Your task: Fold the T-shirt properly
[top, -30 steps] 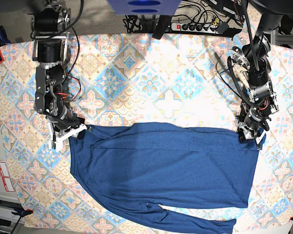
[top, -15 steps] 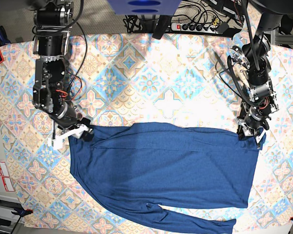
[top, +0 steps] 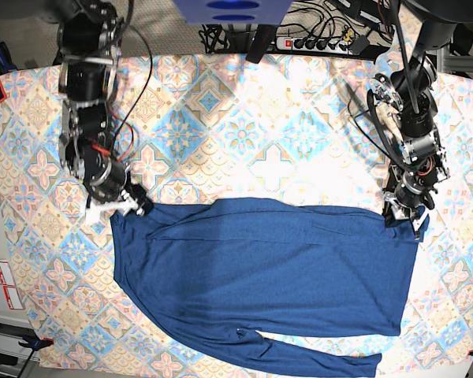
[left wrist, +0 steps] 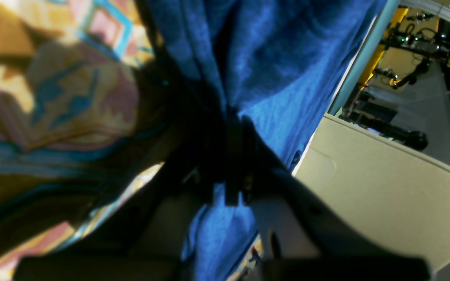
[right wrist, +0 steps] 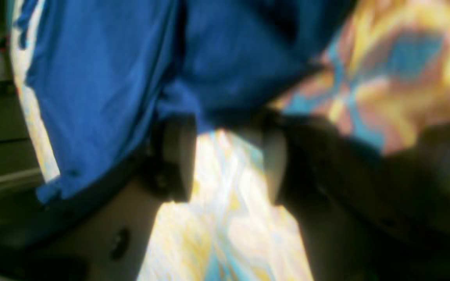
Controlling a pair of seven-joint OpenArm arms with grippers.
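Navy knit T-shirt point(top: 268, 276) lies spread flat on the patterned surface point(top: 244, 118), 1 long sleeve trailing along the near edge. Left tool point(top: 404, 214) sits at the shirt's upper corner on the base view's right, jaws clamped tight on a bunched pinch of fabric, seen close in the wrist view. Right tool point(right wrist: 225, 156) is at the opposite upper corner w/ jaws spread wide, nothing gripped; shirt edge just beyond its fingertips.
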